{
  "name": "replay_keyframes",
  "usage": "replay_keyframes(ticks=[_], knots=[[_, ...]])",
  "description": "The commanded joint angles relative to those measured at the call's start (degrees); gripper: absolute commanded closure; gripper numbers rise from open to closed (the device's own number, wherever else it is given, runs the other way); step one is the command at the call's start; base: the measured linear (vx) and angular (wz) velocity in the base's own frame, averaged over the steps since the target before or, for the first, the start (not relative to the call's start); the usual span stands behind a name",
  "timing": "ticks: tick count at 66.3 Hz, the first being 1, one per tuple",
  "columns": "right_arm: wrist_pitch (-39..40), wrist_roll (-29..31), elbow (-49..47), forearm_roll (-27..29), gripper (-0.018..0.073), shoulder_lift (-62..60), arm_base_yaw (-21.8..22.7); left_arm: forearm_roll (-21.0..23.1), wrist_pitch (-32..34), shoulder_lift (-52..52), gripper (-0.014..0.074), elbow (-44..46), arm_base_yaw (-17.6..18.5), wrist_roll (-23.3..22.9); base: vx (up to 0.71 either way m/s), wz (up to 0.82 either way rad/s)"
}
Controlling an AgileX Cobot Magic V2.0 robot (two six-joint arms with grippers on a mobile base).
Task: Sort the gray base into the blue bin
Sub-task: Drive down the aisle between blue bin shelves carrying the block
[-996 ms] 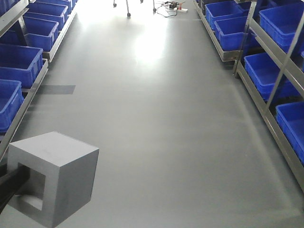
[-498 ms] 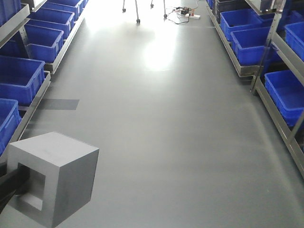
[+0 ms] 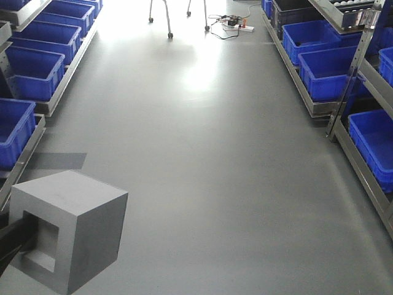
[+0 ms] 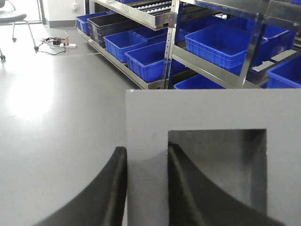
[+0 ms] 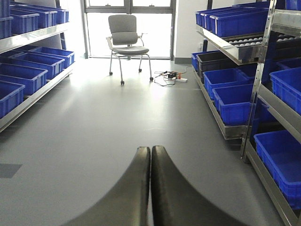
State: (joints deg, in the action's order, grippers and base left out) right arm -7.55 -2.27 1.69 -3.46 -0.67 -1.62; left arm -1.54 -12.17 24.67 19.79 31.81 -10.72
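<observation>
Warehouse aisle here, shiny gray floor (image 3: pixel 215 184) with metal racks (image 3: pixel 310 104) running down both sides. Closest thing is the gray base (image 3: pixel 80 233), sitting low on the left of the front view with its square recess facing the camera side. The left gripper (image 4: pixel 146 150) has it pinched by one wall: one dark finger (image 4: pixel 106 188) is on the outside face, the other is down inside the recess, and the wall is squeezed between them. So the block is hanging off the left arm out over the aisle, not in any bin. The right gripper (image 5: pixel 150 149) has its two fingers pressed flat together with nothing between them, just pointing down the aisle over bare floor. The racks are loaded with blue bins (image 3: pixel 374 144), the nearest ones low on the right and on the left (image 3: pixel 12 132), then more in rows going back. Wherever I can see into one, it's only blue walls and floor, except for a small dark thing in the one next to the black bin on the right. Further along the right rack there's one black bin (image 5: pixel 216 61), contents hidden. Way at the back, by the bright windows, a gray office chair (image 5: pixel 124 40) and a power strip (image 5: pixel 171 75) with cables on the floor.
</observation>
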Motion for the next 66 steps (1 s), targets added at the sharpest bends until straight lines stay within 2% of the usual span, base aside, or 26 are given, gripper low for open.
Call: replay_keyframes(ticks=[1, 66], knots=[[4.24, 0.37, 0.88, -0.36, 0.0568, -0.66, 0.17, 0.28, 6.00, -0.02, 0.0602, 1.89, 0.38, -0.22, 0.47, -0.10], [4.24, 0.37, 0.88, -0.36, 0.0568, -0.66, 0.17, 0.28, 6.04, -0.02, 0.0602, 1.89, 0.38, -0.22, 0.45, -0.02]])
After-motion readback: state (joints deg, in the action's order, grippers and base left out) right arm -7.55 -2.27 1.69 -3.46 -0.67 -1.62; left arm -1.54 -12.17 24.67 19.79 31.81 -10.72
